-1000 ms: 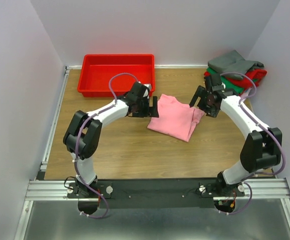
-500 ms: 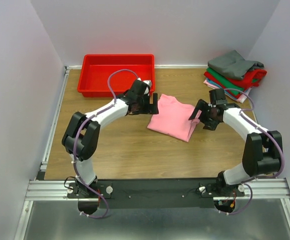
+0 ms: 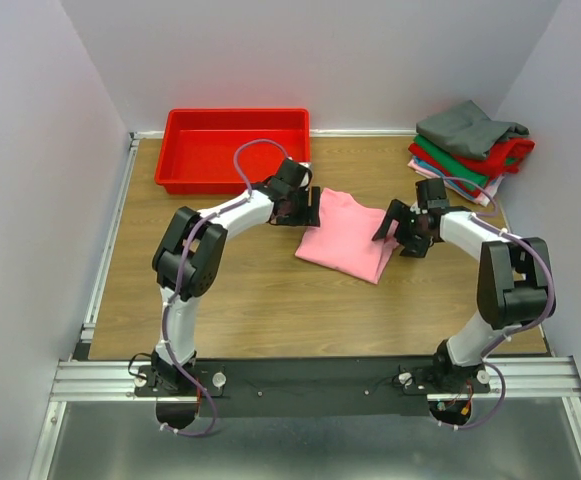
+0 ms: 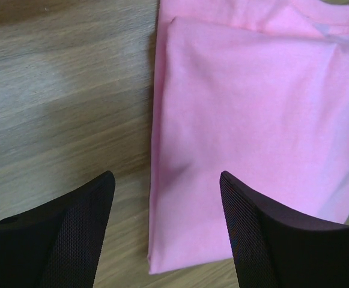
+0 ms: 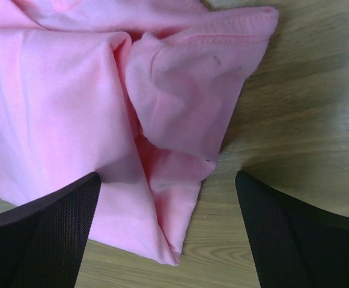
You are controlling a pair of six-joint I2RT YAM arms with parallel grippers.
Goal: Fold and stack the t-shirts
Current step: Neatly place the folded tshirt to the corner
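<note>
- The pink t-shirt [image 3: 348, 235] lies partly folded near the middle of the wooden worktop [image 3: 260, 300], between the two arms.
- The left end effector [image 3: 310, 207] is at the shirt's left edge, low over it. Its jaws stand well apart and hold nothing.
- In the left wrist view, the left end effector [image 4: 165, 180] straddles that folded edge: one finger [image 4: 72, 234] is over bare wood and the other [image 4: 270, 240] over pink cloth. The fold here is flat and neat.
- The right end effector [image 3: 392, 228] is at the shirt's right edge, jaws wide and empty.
- In the right wrist view, the right end effector [image 5: 167, 177] spans a bunched, crumpled part of the shirt where a hemmed edge folds over itself. Bare wood shows to one side.
- A stack of folded t-shirts [image 3: 470, 150] sits at the far right corner of the worktop, with grey on top and red and green below.
- A red tray [image 3: 235, 150] sits at the far left, its near right corner close to the pink shirt.
</note>
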